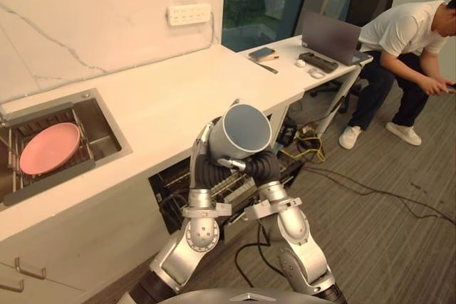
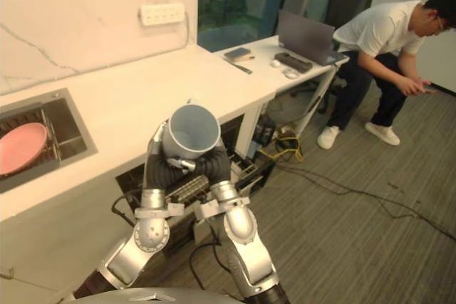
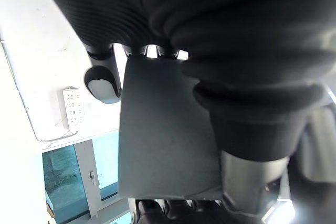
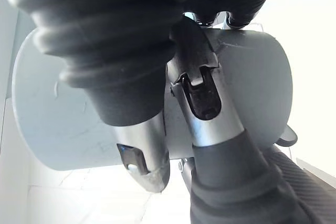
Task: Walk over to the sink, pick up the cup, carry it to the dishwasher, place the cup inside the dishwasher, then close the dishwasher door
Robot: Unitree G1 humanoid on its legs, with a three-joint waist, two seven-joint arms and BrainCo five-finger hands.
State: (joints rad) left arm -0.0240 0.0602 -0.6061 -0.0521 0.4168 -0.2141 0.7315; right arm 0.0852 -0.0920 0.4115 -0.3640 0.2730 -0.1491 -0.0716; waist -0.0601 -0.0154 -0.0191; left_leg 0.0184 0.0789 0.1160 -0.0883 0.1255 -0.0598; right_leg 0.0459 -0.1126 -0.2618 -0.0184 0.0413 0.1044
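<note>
**Left eye view: cup held in both hands over the open dishwasher**

Cup (image 1: pixel 244 129): grey-blue, lifted clear of the surface (image 1: pixel 171 97), mouth tipped up and toward the right. It hangs just above the dishwasher (image 1: pixel 174 194), which gapes under the surface edge with its wire rack (image 1: pixel 231 186) drawn out toward the robot.

Left robot hand (image 1: pixel 205 170): clasping the cup's left side, one silver finger running up the wall. Its wrist view shows the thumb (image 3: pixel 102 81) pressed beside the cup body.

Right robot hand (image 1: pixel 262 165): wrapped round the cup's lower right. Its wrist view shows digits laid across the cup wall.

The two-handed clasp likely passes the smooth, wide cup from the left hand to the right. The tilt may suit laying it into the rack.

Sink (image 1: pixel 107 133): near left, well apart from the cup, with a pink plate (image 1: pixel 48 147) in its drainer.

Judgement: the carry looks about finished, and the left hand letting go comes next. The dishwasher door cannot be made out behind the arms.

A person (image 1: pixel 406 33) sits far right by a laptop (image 1: pixel 331 37), well clear.
</note>
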